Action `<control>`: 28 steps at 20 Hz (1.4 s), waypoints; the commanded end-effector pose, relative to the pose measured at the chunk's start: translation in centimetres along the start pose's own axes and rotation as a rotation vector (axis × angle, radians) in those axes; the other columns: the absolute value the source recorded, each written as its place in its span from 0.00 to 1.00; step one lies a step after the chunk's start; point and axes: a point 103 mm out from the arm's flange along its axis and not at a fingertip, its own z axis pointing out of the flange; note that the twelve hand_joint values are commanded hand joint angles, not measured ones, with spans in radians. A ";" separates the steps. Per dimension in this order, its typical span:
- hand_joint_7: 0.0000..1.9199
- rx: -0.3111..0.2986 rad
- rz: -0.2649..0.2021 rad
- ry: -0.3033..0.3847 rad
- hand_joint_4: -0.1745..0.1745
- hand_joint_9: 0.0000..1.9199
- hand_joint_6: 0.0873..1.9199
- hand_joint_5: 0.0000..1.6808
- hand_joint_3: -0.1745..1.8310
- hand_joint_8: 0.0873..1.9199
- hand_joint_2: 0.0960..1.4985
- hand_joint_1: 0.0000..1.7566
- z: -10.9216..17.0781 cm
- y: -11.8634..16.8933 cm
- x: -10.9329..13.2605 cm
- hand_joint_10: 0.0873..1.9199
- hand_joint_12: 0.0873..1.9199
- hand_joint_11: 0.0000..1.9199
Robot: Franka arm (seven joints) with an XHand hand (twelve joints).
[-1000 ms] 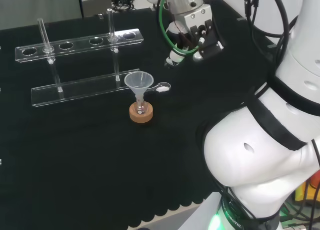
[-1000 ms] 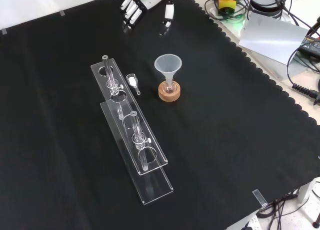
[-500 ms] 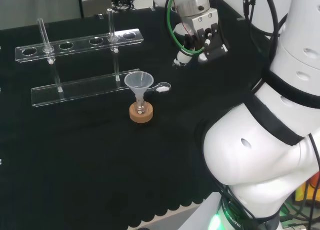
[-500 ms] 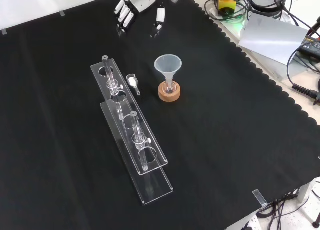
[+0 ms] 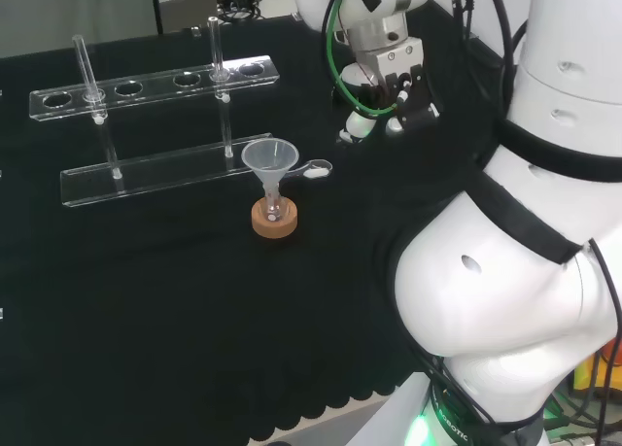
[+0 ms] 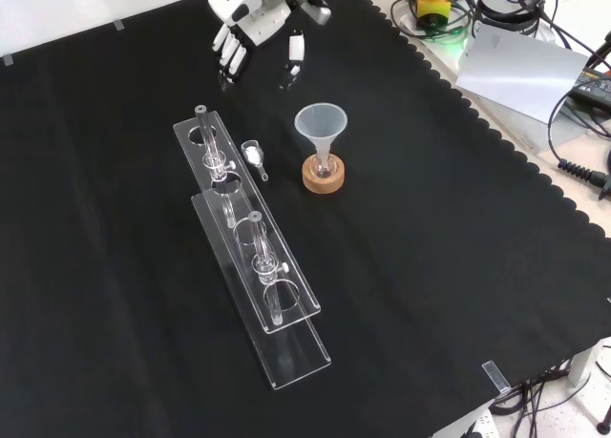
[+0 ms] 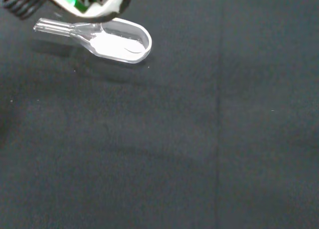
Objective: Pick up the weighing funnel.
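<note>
The weighing funnel point(image 6: 253, 156) lies flat on the table point(image 6: 430, 266), left of centre in the front view. It is just beside the clear tube rack point(image 6: 286, 300) and near the funnel point(image 6: 322, 123). Fingers coming down there could knock either one, or tip what looks like white powder out of the scoop. The robot hand point(image 6: 256, 10) hovers at the top of that view, well apart from it, with fingers relaxed and spread, holding and touching nothing.

Hand point(image 6: 246, 7) shifted left along front view's top edge; sits lower in head view, nearer weighing funnel point(image 6: 253, 156).
</note>
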 end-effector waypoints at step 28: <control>0.19 0.025 -0.070 0.076 0.34 0.35 0.02 0.38 0.41 0.33 0.37 0.51 7.2 7.5 2.5 0.26 0.68 0.21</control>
